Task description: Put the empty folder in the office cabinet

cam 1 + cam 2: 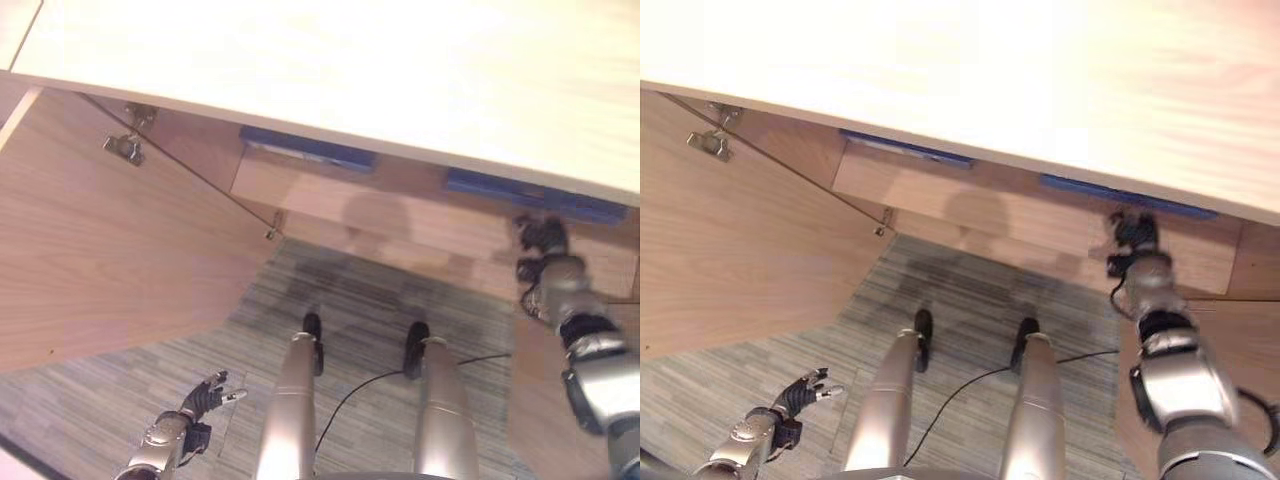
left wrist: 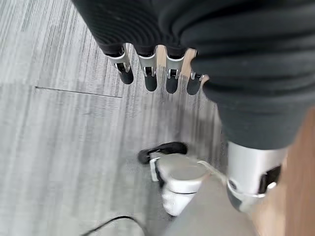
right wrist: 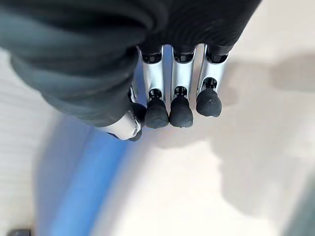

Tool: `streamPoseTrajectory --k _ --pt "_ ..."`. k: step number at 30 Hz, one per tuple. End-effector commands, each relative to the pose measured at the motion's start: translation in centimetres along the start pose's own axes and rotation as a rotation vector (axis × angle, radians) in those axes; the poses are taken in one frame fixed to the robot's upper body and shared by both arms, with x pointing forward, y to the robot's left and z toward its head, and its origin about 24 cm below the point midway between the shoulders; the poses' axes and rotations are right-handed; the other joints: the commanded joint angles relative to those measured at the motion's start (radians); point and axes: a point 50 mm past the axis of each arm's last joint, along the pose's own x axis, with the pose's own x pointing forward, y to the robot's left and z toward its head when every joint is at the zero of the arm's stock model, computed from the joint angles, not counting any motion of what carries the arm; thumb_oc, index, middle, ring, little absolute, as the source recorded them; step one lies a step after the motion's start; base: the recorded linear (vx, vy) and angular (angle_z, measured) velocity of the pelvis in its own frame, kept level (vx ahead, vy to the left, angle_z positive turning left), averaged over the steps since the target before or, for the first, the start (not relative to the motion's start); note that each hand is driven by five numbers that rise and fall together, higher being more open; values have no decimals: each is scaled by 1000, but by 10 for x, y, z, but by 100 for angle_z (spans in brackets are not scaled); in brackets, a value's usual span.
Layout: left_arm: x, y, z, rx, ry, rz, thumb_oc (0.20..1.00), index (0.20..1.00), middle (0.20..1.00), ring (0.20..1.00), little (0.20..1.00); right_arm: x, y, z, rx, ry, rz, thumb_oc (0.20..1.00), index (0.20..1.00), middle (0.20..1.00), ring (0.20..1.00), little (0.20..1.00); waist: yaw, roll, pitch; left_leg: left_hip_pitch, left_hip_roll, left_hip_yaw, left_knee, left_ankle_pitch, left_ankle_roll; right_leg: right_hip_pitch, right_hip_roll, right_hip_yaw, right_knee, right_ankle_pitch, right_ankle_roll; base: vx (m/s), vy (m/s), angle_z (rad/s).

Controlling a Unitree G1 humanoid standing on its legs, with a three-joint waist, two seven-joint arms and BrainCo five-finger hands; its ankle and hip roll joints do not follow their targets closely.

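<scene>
The right robot hand [image 1: 541, 243] is raised into the open cabinet, just under the pale top panel [image 1: 400, 70]. In its wrist view the fingers [image 3: 179, 110] point out fairly straight in a row, dark tips together, with the thumb tip close beside them; nothing is held between them. A blue folder [image 3: 83, 187] lies on the light wooden shelf [image 3: 206, 162] just beside the fingertips; whether they touch it cannot be told. In the eye views this blue folder [image 1: 530, 193] shows as a blue strip along the shelf edge beneath the top panel, directly above the right robot hand. A second blue strip [image 1: 305, 148] lies further left on the same level, well apart from the first.

The left robot hand [image 1: 208, 393] hangs low over the grey striped carpet [image 1: 120, 400], fingers [image 2: 150, 73] relaxed and straight, holding nothing.

The left cabinet door [image 1: 110, 230] stands swung open, with a metal hinge [image 1: 125, 147] on its inner face.
</scene>
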Motion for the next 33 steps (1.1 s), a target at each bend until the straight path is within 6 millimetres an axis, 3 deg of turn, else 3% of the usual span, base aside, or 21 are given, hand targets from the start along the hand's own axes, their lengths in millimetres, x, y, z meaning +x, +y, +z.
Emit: streamPoseTrajectory --k 1,2,4,5,6,8,11,20,21,26,29,31,33 --pt "-3 1 -20 -50 76 61 1000 1000 1000 1000 1000 -18 10 -31 66 31 17 200 200 200 200 200 -12 -1 -14 37 -8 1 -119 63 42 142 32 -16 -120 -57 39 54 15 -6" --pt "-3 1 -21 -50 76 61 1000 1000 1000 1000 1000 -18 10 -31 66 32 17 200 200 200 200 200 -12 -1 -14 38 -8 1 -120 63 42 143 32 -16 -121 -56 39 55 10 -4" --pt "-4 -2 -25 -73 90 68 1000 1000 1000 1000 1000 -42 24 -67 92 119 66 200 200 200 200 200 -25 -10 -21 77 -10 3 -151 68 39 178 36 -17 -151 -47 43 78 24 -7" --pt "-6 -5 -32 -88 116 79 1000 1000 1000 1000 1000 -76 35 -111 63 246 130 200 200 200 200 200 -43 -25 -31 143 -8 3 -203 77 34 242 41 -20 -203 -30 52 113 42 -7" --pt "-6 -6 -33 -92 117 82 1000 1000 1000 1000 1000 -86 37 -123 56 286 146 200 200 200 200 200 -47 -28 -31 168 -8 4 -221 82 31 266 41 -22 -223 -25 55 92 29 -2" --pt "-6 -6 -33 -92 118 82 1000 1000 1000 1000 1000 -86 37 -123 56 287 146 200 200 200 200 200 -47 -28 -29 170 -8 4 -222 82 31 269 42 -22 -224 -25 55 27 11 -5" --pt "-7 -15 -43 -108 152 78 1000 1000 1000 1000 1000 -132 46 -170 -72 470 287 200 200 200 200 200 -64 -49 -20 361 -10 20 -361 120 18 445 47 -36 -354 20 78 148 43 -2" --pt "-9 -26 -52 -116 190 67 1000 1000 1000 1000 1000 -161 56 -195 -217 584 439 200 200 200 200 200 -61 -66 -42 608 12 37 -570 185 8 660 63 -79 -517 71 96 83 27 3" --pt "-10 -27 -56 -113 206 68 1000 1000 1000 1000 1000 -159 60 -193 -255 566 471 1000 1000 1000 1000 1000 -53 -71 -55 645 18 37 -599 196 4 698 69 -93 -539 68 96 79 -15 14" --pt "-14 -27 -65 -116 238 76 1000 1000 1000 1000 1000 -161 65 -193 -302 555 529 1000 1000 1000 1000 1000 -33 -80 -72 709 29 28 -645 217 -15 785 81 -134 -591 55 86 49 -34 23" --pt "-15 -31 -68 -127 250 75 1000 1000 1000 1000 1000 -159 63 -194 -292 567 497 1000 1000 1000 1000 1000 -7 -79 -104 713 42 1 -714 302 -60 861 87 -196 -696 75 88 13 -7 56" --pt "-13 -35 -66 -130 247 70 1000 1000 1000 1000 1000 -157 61 -193 -287 572 478 1000 1000 1000 1000 1000 -5 -80 -106 703 39 2 -721 318 -66 877 79 -214 -725 93 91 -54 49 66" --pt "-12 -37 -65 -134 248 67 1000 1000 1000 1000 1000 -153 58 -191 -300 564 471 1000 1000 1000 1000 1000 -14 -88 -107 698 40 54 -699 304 -50 885 55 -235 -748 114 91 -127 89 34"
